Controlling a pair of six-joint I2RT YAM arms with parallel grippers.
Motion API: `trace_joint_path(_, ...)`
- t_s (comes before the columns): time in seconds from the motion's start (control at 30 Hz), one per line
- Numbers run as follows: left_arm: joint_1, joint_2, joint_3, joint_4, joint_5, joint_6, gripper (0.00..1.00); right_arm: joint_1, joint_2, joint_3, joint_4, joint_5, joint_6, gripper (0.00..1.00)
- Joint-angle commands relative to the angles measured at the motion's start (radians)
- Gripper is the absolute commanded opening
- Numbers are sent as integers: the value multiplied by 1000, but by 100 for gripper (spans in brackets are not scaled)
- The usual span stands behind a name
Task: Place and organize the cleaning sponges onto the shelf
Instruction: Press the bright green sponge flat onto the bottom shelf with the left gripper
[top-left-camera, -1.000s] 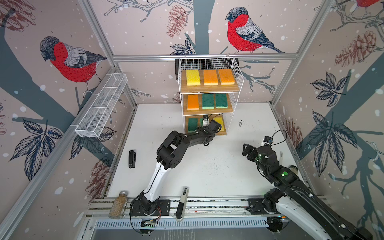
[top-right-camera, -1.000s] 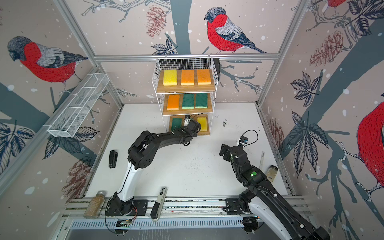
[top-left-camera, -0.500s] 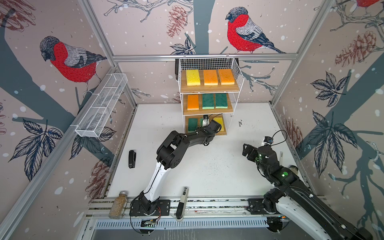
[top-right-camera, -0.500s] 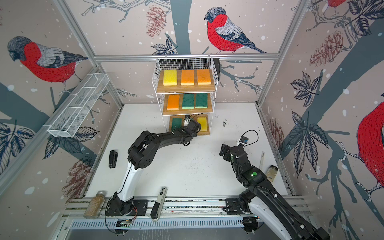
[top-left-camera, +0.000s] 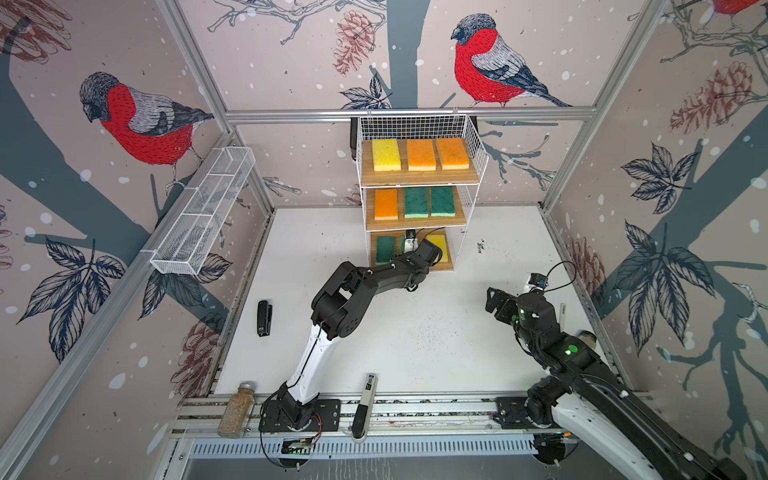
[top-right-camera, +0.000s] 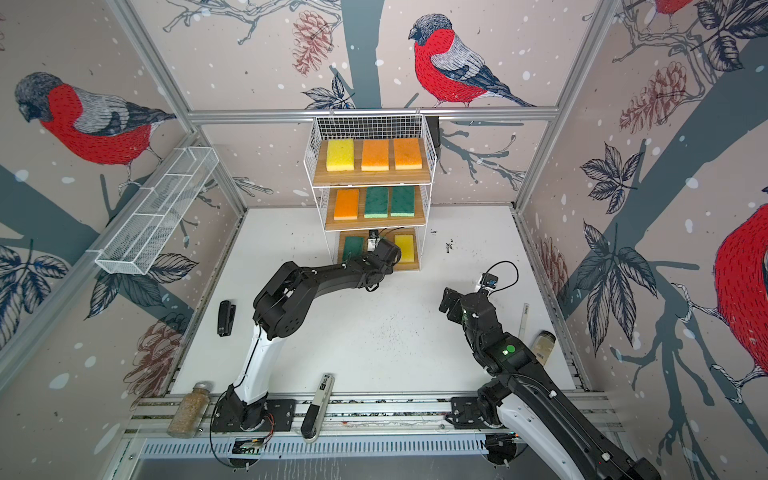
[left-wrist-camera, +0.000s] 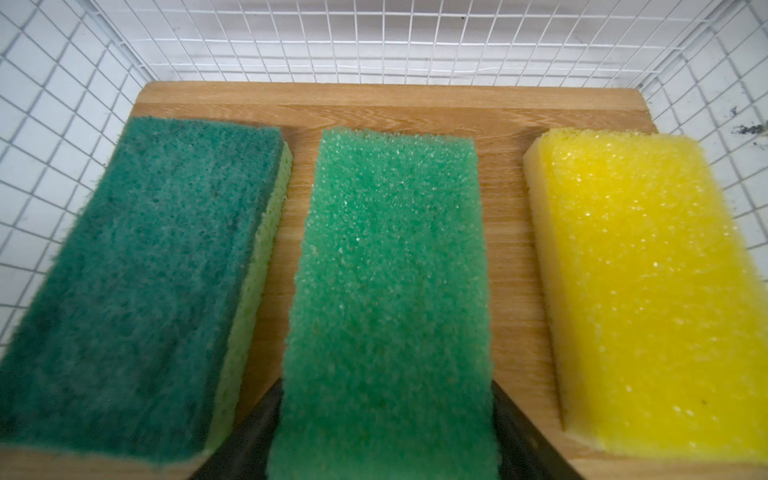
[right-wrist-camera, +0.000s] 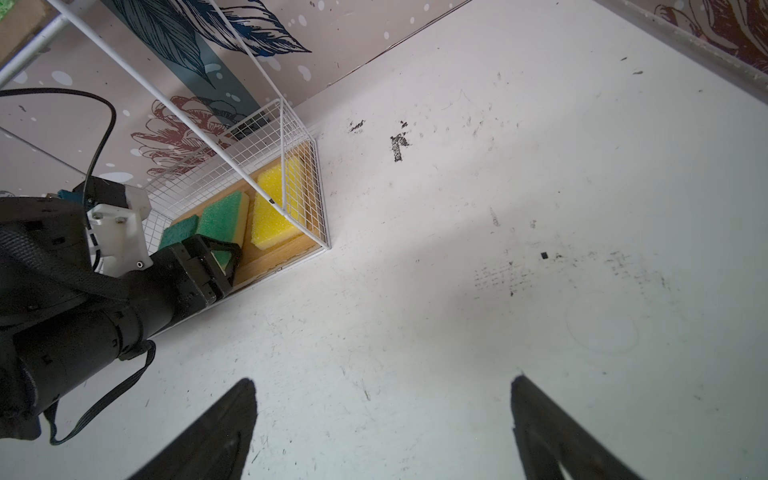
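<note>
The shelf (top-left-camera: 419, 179) stands at the back wall. Its top board carries a yellow sponge (top-left-camera: 386, 155) and two orange ones. On the middle board lie an orange sponge (top-left-camera: 386, 204) and two dark green ones. On the bottom board (left-wrist-camera: 507, 249) a light green sponge (left-wrist-camera: 390, 257) lies between a dark green sponge (left-wrist-camera: 137, 274) and a yellow sponge (left-wrist-camera: 648, 282). My left gripper (left-wrist-camera: 386, 386) reaches into that tier and is part open around the near end of the light green sponge (right-wrist-camera: 222, 218), a finger on each long side. Over bare table at the right, my right gripper (right-wrist-camera: 382, 382) is open and empty.
A long white mesh basket (top-left-camera: 203, 216) hangs on the left wall. A black stapler (top-left-camera: 264, 318) lies at the table's left. A jar of grains (top-left-camera: 237, 409) and a black-and-white pen-like tool (top-left-camera: 363, 409) sit on the front rail. Another jar (top-right-camera: 543, 347) stands at the right edge.
</note>
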Motion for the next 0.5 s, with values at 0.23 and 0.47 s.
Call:
trace_joint_path(0.23,1,3,4,24,2,-12,68,-1,-6,0,-6,-7,20,95)
trace_joint_path(0.47,1,22,16,19,-6,21,68,-1,-8,-1,-9,-6,20,95)
